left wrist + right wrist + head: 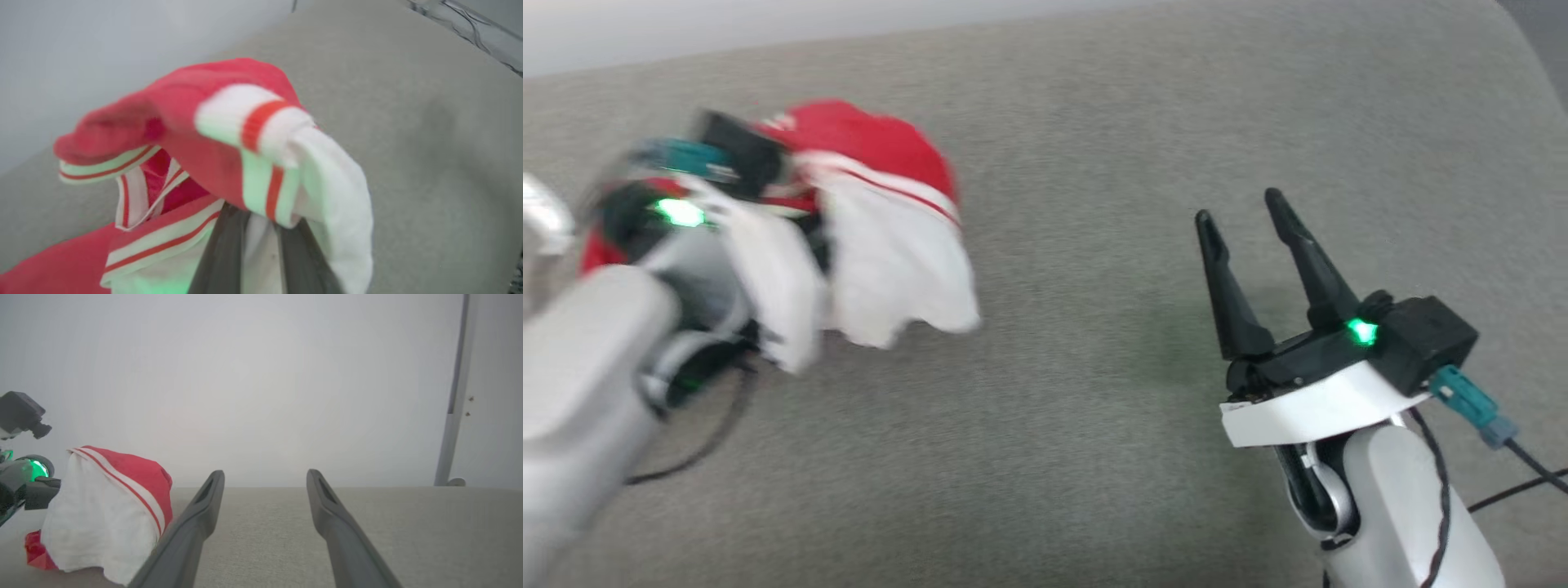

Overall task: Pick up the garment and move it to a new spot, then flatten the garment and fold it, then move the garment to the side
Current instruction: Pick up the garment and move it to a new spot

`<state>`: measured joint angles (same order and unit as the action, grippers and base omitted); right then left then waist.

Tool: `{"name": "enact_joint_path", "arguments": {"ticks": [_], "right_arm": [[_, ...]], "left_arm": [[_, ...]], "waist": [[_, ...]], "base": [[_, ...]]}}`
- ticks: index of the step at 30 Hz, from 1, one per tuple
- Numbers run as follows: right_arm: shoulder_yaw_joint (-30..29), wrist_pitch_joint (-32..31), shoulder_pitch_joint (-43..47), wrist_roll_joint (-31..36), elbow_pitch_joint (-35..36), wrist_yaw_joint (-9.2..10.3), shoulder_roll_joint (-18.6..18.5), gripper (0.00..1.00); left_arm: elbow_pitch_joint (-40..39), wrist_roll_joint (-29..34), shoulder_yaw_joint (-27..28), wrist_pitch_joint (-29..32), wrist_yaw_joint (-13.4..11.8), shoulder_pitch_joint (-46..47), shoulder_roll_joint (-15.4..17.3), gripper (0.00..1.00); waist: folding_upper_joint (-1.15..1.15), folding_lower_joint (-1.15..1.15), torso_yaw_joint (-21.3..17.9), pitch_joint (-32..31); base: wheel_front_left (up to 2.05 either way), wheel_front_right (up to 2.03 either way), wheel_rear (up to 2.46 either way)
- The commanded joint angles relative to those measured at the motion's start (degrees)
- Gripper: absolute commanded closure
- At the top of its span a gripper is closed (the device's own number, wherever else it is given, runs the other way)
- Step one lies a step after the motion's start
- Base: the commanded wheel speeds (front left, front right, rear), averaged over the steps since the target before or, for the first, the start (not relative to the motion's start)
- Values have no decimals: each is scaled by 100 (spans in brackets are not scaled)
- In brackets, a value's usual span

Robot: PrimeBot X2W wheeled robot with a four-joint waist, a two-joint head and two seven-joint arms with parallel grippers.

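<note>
Left end effector (261,241) gripping garment (192,122), fingertips hidden

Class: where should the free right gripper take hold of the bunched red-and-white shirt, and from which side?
Probably the drooping white sleeve of the soft red fabric shirt, approached from the robot's right: it hangs loose, facing the open right gripper.

Nothing legible to report: no text, brand, number or sign. Tiny dark marking (1236,404) on white cuff of right gripper (1237,206), too small to read.
</note>
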<state>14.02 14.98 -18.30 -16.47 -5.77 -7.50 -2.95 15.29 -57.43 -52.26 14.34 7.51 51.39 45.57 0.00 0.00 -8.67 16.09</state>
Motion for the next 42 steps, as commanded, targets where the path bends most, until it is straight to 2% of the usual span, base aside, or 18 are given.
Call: {"name": "enact_joint_path", "arguments": {"ticks": [1,2,7,10,16,20,24,31,36,37,38,39,40,41,42], "right_arm": [[-58,29,40,-101,70,3,-1,0],[-95,29,38,-209,131,2,0,0],[-186,29,-11,-558,288,2,1,0],[-206,29,22,-765,318,2,6,0],[-63,29,52,-1167,405,2,6,0],[-34,29,115,-1271,418,2,5,0],[-90,29,162,-1330,440,2,9,0],[-143,29,148,-1250,400,2,4,0],[-113,29,35,-1152,398,2,3,0],[-121,29,23,-1120,377,2,3,0],[-133,29,28,-1089,356,2,2,0],[-142,29,30,-1038,321,2,2,0],[-159,29,27,-997,287,2,2,0],[-171,29,30,-944,251,2,1,0],[-201,29,37,-871,215,2,0,0]], "left_arm": [[-244,61,-204,161,-7,163,-168,100],[-422,90,-418,344,-7,316,-373,100],[-282,381,-1048,817,-7,817,-862,100],[156,691,-1627,1184,-7,1209,-1141,100],[1248,691,-1992,1393,-7,1668,-1579,100],[1621,716,-2080,1481,-7,1724,-1600,100],[1819,666,-2142,1565,-9,1623,-1480,100],[1793,788,-2162,1669,-13,1414,-1149,100],[1751,758,-2161,1503,-13,1386,-1157,100],[1748,734,-2157,1415,-13,1395,-1207,90],[1749,684,-2151,1305,-13,1426,-1261,71],[1762,628,-2140,1172,-12,1469,-1319,61],[1784,564,-2132,1041,-12,1501,-1375,45],[1814,514,-2126,911,-12,1524,-1430,20],[1835,517,-2122,769,-12,1539,-1508,0]], "waist": [[0,0,-351,149],[0,0,-581,257],[0,0,-1218,555],[0,0,-1527,710],[0,0,-2133,897],[0,0,-2312,909],[0,0,-2394,886],[0,0,-2258,797],[0,0,-2110,747],[0,0,-2068,715],[0,0,-2020,691],[0,0,-1964,657],[0,0,-1905,615],[0,0,-1839,563],[0,0,-1754,496]], "base": [[0,0,0],[0,0,0],[0,0,0],[0,0,0],[0,0,0],[0,0,0],[0,0,0],[0,0,0],[0,0,0],[0,0,0],[0,0,0],[0,0,0],[0,0,0],[0,0,0],[0,0,0]]}}
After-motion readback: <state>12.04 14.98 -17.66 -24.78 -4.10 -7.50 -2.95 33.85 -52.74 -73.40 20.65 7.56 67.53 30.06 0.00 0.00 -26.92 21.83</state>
